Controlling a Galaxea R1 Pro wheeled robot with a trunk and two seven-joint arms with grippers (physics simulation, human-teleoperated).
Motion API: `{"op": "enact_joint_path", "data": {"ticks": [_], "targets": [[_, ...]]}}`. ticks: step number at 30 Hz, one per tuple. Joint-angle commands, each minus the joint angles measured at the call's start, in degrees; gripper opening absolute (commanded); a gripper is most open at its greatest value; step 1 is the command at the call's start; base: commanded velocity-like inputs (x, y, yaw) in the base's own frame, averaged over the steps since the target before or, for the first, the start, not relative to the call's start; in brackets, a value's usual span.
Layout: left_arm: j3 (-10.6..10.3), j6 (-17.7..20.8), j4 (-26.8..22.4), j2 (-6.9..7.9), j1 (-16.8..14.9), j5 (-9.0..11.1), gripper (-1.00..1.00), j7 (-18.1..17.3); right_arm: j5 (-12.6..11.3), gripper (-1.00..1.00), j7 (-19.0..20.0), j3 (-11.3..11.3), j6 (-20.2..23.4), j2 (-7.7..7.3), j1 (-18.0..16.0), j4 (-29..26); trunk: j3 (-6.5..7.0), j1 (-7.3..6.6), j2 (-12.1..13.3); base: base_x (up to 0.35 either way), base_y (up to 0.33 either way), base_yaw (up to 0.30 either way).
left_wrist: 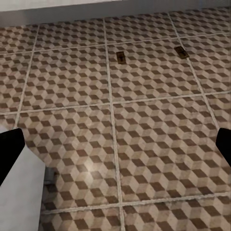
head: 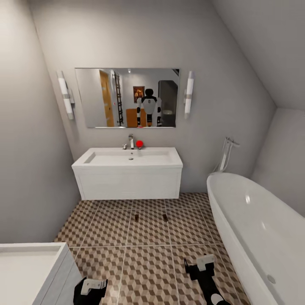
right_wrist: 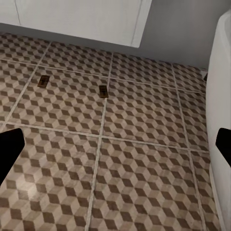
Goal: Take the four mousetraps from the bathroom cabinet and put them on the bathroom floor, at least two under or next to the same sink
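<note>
Two mousetraps [head: 137, 217] [head: 164, 217] are lying on the bathroom floor [head: 148, 254] just before the far bathroom sink [head: 129, 159], both grippers [head: 91, 288] [head: 199, 266] are hanging wide open and empty, and two more are seemingly being awaited from the cabinet.

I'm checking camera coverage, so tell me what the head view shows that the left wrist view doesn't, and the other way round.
Head view alone: the bathroom sink with its chrome tap, a red object beside the tap, the mirror reflecting the robot, the bathtub, and both the left gripper and right gripper, each open and empty.

Left wrist view alone: a close look at the tile cube pattern between its own fingertips.

Both: the bathroom floor with two mousetraps lying in front of the vanity.
</note>
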Motion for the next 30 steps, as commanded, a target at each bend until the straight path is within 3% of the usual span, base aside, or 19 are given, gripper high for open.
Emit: {"op": "enact_joint_path", "data": {"ticks": [1,23,30], "targets": [[0.48,-0.30,0.22,0.04,-0.10,-0.33,1.00,-0.09,-0.42,1.00,-0.29,0.49,-0.18,-0.01,-0.06,0.07,0.18,-0.20,0.34,0.000,0.000,0.000],[0.48,-0.27,0.22,0.04,-0.10,-0.33,1.00,-0.08,-0.42,1.00,-0.29,0.49,-0.18,0.00,-0.06,0.07,6.22,-5.04,9.16,0.000,0.000,0.000],[0.48,-0.27,0.22,0.04,-0.10,-0.33,1.00,-0.13,-0.35,1.00,-0.21,0.49,-0.16,-0.02,-0.06,0.07,7.31,-6.13,11.16,0.000,0.000,0.000]]}}
